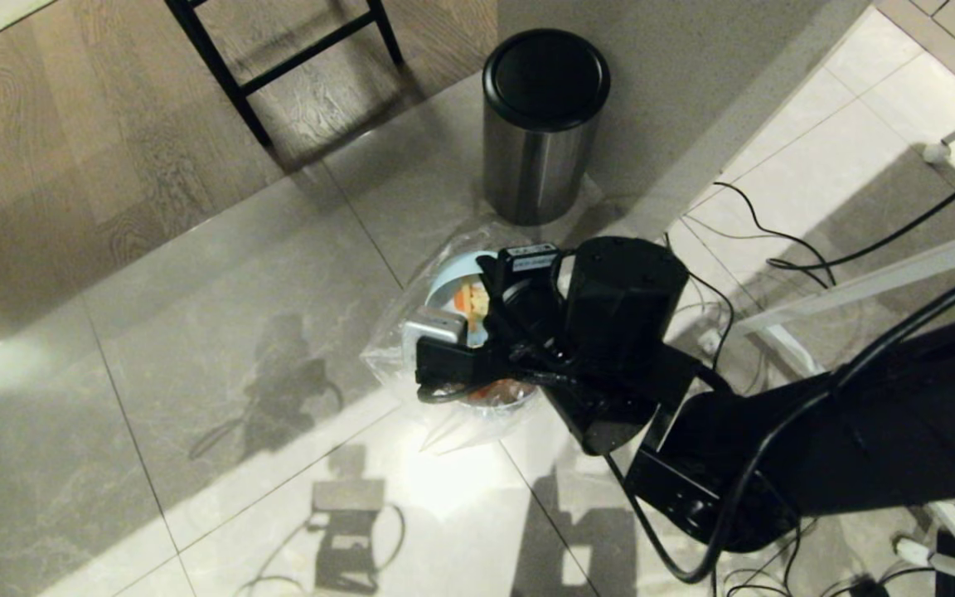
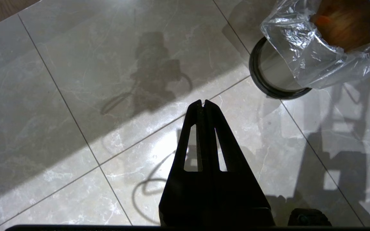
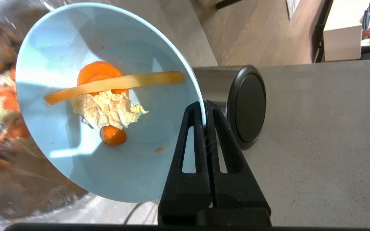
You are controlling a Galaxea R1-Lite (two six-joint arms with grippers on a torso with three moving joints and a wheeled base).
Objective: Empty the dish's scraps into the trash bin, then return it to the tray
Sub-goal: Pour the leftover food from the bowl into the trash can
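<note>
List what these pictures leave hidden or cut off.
- Tray: in no view.
- Trash bin: in the head view the right arm covers most of it; in the left wrist view the frame edge cuts its top.
- Right gripper pinching the bowl: hidden in the head view behind its own wrist.
- Scraps: whether stuck or sliding, unclear.

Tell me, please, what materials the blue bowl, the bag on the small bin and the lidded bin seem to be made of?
The dish: smooth matte surface and soft highlights suggest plastic or melamine, though glazed ceramic is possible. The bag on the trash bin: thin clear plastic film, crinkled with sharp glints. The lidded bin: brushed metal body, likely steel, with streaky vertical reflections; its black lid looks like semi-gloss plastic.
</note>
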